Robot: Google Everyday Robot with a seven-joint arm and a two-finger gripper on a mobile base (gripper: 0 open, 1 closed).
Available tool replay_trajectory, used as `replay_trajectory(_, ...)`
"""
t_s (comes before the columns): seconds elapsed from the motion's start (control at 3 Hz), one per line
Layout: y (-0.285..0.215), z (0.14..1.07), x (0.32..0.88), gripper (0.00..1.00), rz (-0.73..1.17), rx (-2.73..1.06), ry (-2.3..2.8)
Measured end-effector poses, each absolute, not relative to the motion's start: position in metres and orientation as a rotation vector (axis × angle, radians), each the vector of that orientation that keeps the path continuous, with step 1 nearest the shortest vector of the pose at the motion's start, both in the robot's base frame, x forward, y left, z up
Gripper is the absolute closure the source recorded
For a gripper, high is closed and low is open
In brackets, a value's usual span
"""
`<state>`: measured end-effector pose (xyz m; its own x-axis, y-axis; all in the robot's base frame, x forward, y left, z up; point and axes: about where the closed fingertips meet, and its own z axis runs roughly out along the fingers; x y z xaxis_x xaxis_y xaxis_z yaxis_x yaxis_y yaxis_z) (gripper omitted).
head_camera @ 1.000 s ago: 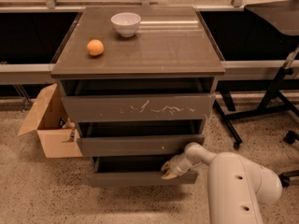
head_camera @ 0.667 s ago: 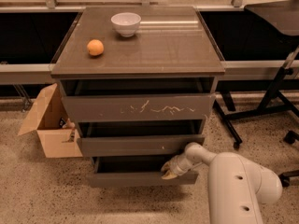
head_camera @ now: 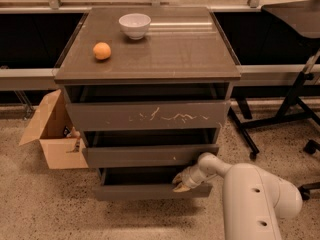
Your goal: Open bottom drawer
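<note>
**Figure: gripper at the lip of the lowest drawer.** The robot's pale, beige-tipped gripper (head_camera: 182, 182) sits low at the front of the cabinet, against the upper edge of the bottom drawer (head_camera: 140, 192), right of the panel's middle. Whether the gripper is spread or closed on the lip cannot be told from this view. Behind it, the bulky white arm (head_camera: 252, 201) reaches in from the lower right.

The bottom drawer is the shortest, almost unmarked, dark grey-brown handleless front. It lies nearest the speckled floor (head_camera: 50, 211) and shows a dark gap above its top edge, which suggests it is already out. Above it are the mid-sized drawer front with one white speck (head_camera: 150, 155) and the tall drawer front with many white scratches (head_camera: 150, 116). All three belong to the grey-brown cabinet (head_camera: 175, 54), whose top carries a small orange fruit (head_camera: 102, 50) and a white bowl (head_camera: 135, 25), well apart from each other. An open cardboard box (head_camera: 50, 134) stands just beside the cabinet on one side, and the black legs of a stand (head_camera: 280, 119) on the other.

*Step in hand:* by judgement, the pull is done, with the gripper still resting at the lip. *Next move:* let go of the lip and leave the drawer where it is, since an off-centre hold may skew the panel or slip off the handleless edge.
</note>
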<state>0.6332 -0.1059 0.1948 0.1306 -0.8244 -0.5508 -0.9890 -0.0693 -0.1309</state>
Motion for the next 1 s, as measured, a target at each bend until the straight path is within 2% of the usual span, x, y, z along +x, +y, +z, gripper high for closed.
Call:
replay_trajectory(0.33, -0.106, 0.195, 0.633, 0.0, 0.462, -1.943, 1.741)
replay_trajectory(0.67, -0.106, 0.195, 0.633, 0.0, 0.462, -1.943, 1.741)
replay_trajectory(1.0, -0.101, 0.194, 0.617, 0.0, 0.553, -1.93, 1.721)
